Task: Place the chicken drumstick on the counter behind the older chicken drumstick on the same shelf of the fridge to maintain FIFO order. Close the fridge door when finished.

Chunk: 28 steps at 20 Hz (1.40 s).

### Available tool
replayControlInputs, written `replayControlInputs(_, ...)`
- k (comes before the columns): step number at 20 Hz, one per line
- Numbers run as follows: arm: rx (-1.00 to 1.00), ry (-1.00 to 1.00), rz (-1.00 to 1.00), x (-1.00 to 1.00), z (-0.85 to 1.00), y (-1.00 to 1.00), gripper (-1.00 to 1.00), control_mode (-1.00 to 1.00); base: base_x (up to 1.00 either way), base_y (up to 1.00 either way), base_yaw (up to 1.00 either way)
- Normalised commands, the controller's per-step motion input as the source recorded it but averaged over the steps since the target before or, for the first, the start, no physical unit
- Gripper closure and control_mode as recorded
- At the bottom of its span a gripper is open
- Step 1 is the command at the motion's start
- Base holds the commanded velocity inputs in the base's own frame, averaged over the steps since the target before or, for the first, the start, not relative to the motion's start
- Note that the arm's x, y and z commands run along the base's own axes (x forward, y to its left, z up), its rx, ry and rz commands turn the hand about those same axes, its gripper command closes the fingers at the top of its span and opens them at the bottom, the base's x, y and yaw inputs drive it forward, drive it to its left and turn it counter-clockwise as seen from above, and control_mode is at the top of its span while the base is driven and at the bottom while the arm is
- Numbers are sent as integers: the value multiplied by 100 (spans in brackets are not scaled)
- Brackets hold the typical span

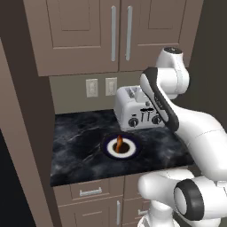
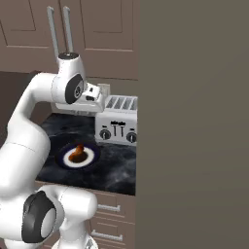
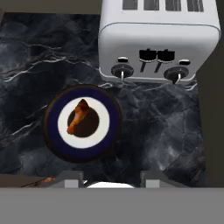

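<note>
The chicken drumstick (image 3: 78, 118) is orange-brown and lies in the middle of a round white plate with a dark blue rim (image 3: 54, 131). The plate sits on the black marble counter (image 3: 35, 65). My gripper (image 3: 113, 179) hangs well above the counter, looking straight down. Its fingers stand apart, open, with nothing between them, just off the plate's near right side. The left base view shows the drumstick (image 1: 119, 142) on its plate (image 1: 108, 148), and so does the right base view (image 2: 76, 154). The fridge, its shelf and the older chicken drumstick are out of view.
A silver four-slot toaster (image 3: 157, 43) stands behind the plate to the right, against the wall. Taupe upper cabinets (image 1: 88, 31) hang over the counter, and drawers (image 1: 91, 191) sit below it. A tall taupe panel (image 2: 194, 121) closes off the right side.
</note>
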Motion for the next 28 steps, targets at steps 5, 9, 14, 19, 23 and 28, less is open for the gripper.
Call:
replayControlInputs(5,-3,0,-11,-5,-54,25,-100,-100,0,0,0)
replayControlInputs(9,0,0,-32,0,-100,94,-100,-100,0,0,0)
replayControlInputs(14,7,0,-23,14,-97,75,-100,-100,0,0,0)
replayControlInputs(19,4,1,-15,46,-59,46,-100,-100,0,0,0)
replayControlInputs(23,-2,10,-4,59,-22,28,-100,-100,0,0,0)
replayControlInputs(28,0,14,0,34,-26,1,-100,-100,0,0,0)
